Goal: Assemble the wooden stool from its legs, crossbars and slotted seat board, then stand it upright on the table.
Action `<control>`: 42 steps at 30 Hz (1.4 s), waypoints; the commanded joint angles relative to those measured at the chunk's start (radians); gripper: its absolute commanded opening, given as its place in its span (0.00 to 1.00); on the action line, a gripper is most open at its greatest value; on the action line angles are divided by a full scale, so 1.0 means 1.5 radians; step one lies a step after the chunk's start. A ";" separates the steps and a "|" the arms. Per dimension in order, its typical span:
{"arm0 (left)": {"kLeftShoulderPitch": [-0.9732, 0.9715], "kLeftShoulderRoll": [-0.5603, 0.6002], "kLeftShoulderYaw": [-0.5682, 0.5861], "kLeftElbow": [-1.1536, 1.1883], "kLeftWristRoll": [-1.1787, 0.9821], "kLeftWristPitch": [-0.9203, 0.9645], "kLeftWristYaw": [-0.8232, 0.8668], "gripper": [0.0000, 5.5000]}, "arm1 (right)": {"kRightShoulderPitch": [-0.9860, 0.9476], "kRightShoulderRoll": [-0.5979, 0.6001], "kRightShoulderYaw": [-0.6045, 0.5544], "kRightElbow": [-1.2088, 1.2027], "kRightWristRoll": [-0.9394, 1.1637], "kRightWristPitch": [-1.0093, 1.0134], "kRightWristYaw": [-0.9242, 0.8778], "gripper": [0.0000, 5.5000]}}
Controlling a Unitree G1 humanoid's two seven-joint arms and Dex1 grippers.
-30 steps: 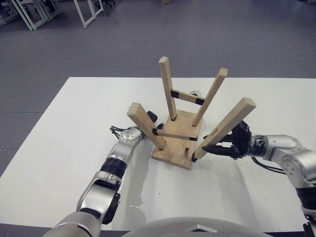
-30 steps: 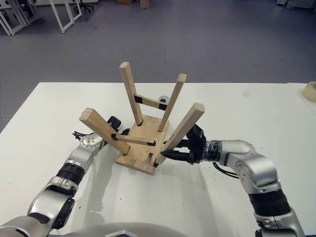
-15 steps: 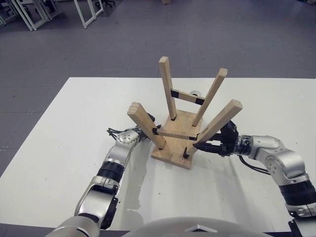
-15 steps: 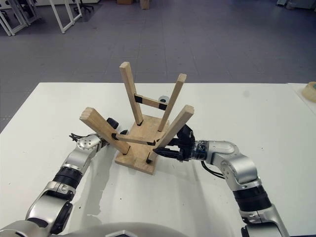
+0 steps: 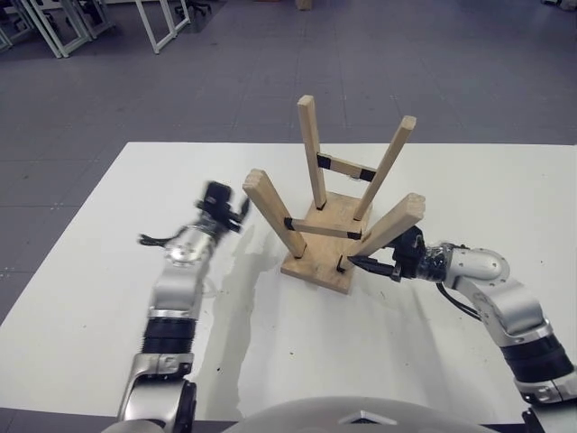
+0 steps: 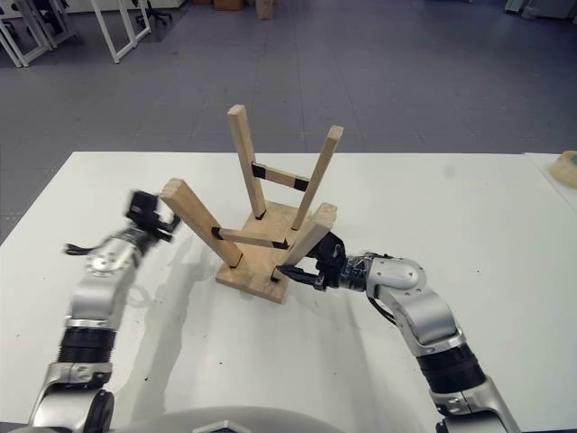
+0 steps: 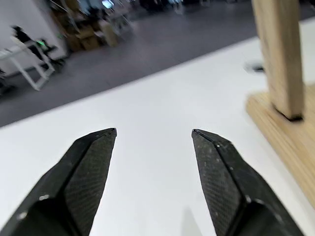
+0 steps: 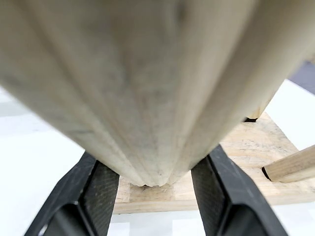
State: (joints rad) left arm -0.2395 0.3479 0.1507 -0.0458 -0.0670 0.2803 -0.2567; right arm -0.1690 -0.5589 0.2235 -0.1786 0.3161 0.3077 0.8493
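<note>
The left gripper has drawn back from the upturned pale wooden stool. It now hangs above the white table, well apart from the near left leg. Its two black fingers are spread wide and hold nothing. Meanwhile the right gripper has swung the slanting near right leg inward, so it leans out less than a second ago. Its foot sits at the corner of the rectangular slotted seat board, which lies flat on the table. In the right wrist view the dark fingers press on either side of that leg just above its foot, clamped narrowly on the wood. By my reading all four legs and both black-tipped crossbars are in place. What remains is seating this last leg and turning the stool upright.
</note>
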 commanded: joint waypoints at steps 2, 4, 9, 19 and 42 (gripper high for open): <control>-0.107 0.046 0.078 -0.164 -0.078 -0.005 -0.008 0.52 | 0.000 0.018 0.004 0.054 -0.052 0.024 -0.064 0.37; -0.170 0.051 0.039 -0.225 -0.113 0.036 -0.036 0.52 | -0.016 0.030 0.004 0.067 -0.059 0.029 -0.079 0.37; -0.233 0.055 -0.155 -0.264 -0.077 0.091 -0.111 0.52 | -0.045 0.045 0.014 0.088 -0.077 0.058 -0.103 0.37; -0.195 0.033 -0.342 -0.042 0.087 -0.016 -0.148 0.52 | -0.102 0.060 0.035 0.122 -0.076 0.115 -0.094 0.37; -0.205 -0.029 -0.307 0.037 0.173 -0.011 -0.130 0.52 | -0.169 0.031 0.149 0.233 -0.192 0.145 -0.073 0.37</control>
State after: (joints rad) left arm -0.5440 0.2927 -0.3109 -0.0077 0.1719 0.2365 -0.4506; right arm -0.4644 -0.4585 0.3453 0.0795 0.1599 0.4379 0.7310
